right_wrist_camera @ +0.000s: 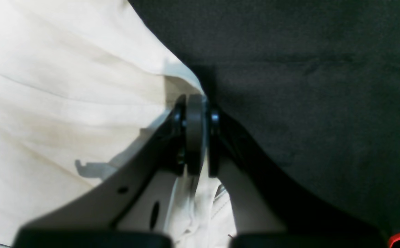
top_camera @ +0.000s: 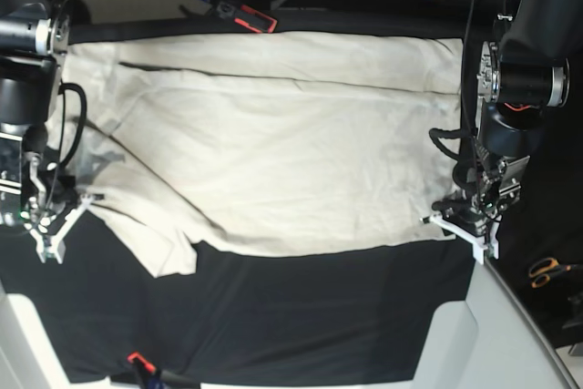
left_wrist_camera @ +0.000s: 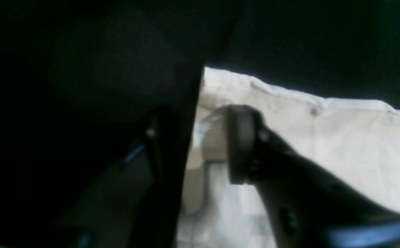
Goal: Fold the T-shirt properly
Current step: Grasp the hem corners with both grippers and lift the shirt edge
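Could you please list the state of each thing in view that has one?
T-shirt: spread flat on the black cloth, wrinkled, one sleeve turned in, not yet folded.
Right gripper: shut on the T-shirt's edge.
Left gripper: jaws part open astride the T-shirt's corner.
Scissors: lying closed beside the table.

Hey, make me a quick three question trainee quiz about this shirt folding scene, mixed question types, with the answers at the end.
1. True or false: the right gripper is shut on the T-shirt.
2. Multiple choice: what lies under the T-shirt? A) black tablecloth B) bare wood C) blue mat
3. Which tool with orange handles lies off the cloth beside the arm with the left gripper?

Key: 1 true; 2 A; 3 scissors.
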Robot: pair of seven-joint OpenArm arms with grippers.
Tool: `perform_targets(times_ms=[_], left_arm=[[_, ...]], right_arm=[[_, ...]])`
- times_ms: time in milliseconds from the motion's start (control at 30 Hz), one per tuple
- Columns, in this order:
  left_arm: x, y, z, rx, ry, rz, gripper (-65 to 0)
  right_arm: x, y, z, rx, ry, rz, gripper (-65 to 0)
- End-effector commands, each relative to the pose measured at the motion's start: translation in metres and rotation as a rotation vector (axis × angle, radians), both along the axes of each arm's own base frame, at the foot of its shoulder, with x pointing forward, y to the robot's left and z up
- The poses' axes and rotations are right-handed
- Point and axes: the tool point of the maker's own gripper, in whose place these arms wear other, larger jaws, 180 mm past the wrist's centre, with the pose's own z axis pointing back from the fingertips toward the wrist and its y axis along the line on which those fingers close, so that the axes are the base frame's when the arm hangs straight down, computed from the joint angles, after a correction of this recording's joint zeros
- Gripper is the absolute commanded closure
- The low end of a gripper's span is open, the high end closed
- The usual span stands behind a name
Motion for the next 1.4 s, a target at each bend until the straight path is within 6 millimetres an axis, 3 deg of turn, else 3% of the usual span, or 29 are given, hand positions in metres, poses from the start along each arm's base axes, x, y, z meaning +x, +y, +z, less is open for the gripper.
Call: perform_targets(times_ms=[0,100,467,567,800,967,1100,1367], left_arm=[[0.009,0.000,0.009,-0.010,-0.015,-0.008,-17.8],[0.009,0.001,0.010,-0.009,-0.017,-0.008,-9.2],[0.013,0.002,0.013,-0.006,-0.024,-0.008,-7.4],[0.013,0.002,0.013,-0.006,-0.024,-0.008,0.0],[0.020,0.005,0.021,0.008,-0.075,-0.002,0.0],[0.039,-0.002,0.044,0.013,-0.137,-0.035,0.0],[0.046,0.005,0.063,0.022,-0.144,-0.051,0.0],[0.041,-0.001,0.082,0.049,-0.161,-0.121,0.0]], right_arm=[[0.019,-0.009,0.020,-0.016,-0.065,-0.006,-0.2],[0.018,-0.009,0.019,-0.016,-0.063,-0.006,-0.2],[0.018,-0.008,0.019,-0.015,-0.062,-0.005,-0.2],[0.018,-0.008,0.019,-0.015,-0.062,-0.005,-0.2],[0.019,-0.007,0.019,-0.010,-0.066,-0.006,-0.2],[0.029,-0.007,0.025,-0.013,-0.129,-0.005,-0.2],[0.031,-0.010,0.027,-0.008,-0.144,-0.018,-0.2],[0.046,-0.027,0.066,0.018,-0.284,-0.117,-0.2]])
